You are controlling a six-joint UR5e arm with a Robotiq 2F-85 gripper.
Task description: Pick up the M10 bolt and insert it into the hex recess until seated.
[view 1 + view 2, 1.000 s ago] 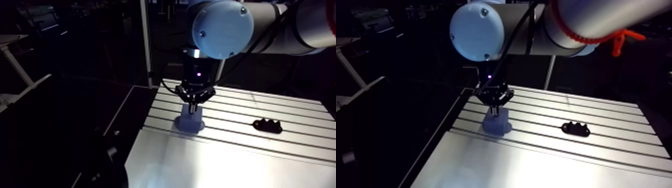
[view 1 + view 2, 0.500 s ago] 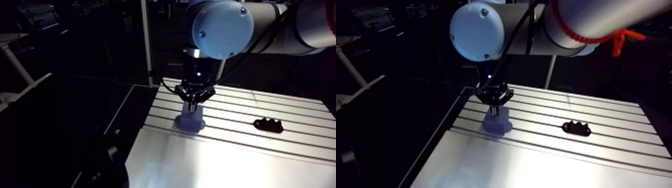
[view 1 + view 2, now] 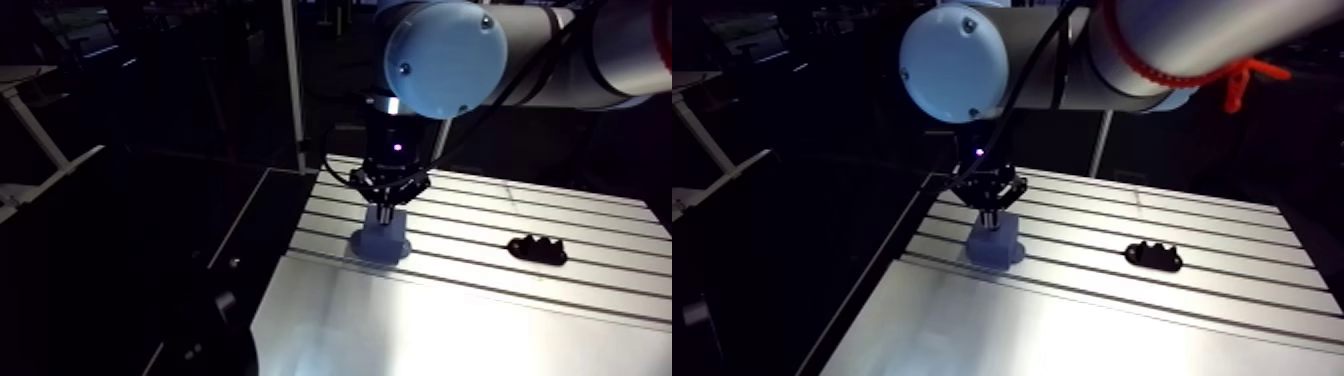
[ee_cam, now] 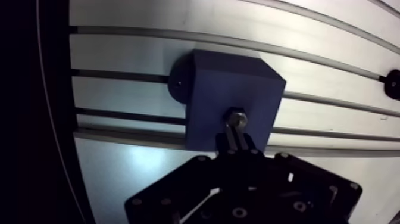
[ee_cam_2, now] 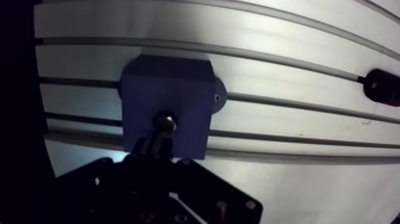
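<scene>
- Fingers [image 4: 233, 142] are drawn narrow and closed on the shank of the M10 bolt [image 4: 236, 117], which is held pointing straight down from the wrist.
- In the wrist view the bolt's hex head is seen at the top face of the blue block [image 4: 214, 83], near the middle. The hex recess itself is covered by the head, so its depth of entry cannot be told.
- Against the earlier arm views, almost nothing is altered: the fingers are still set over the block, with the same short length of bolt showing between them. Only a faint shift of the whole picture is noticed, which is put down to the camera.
- The task is therefore judged to be in its last stage, with the bolt at or in the recess and seating not yet confirmed. A final press and a release are judged to remain.
- The block is mounted across the slots of the bench [image 4: 131, 173], and a small black part [image 3: 537, 250] lies well apart, untouched.
</scene>
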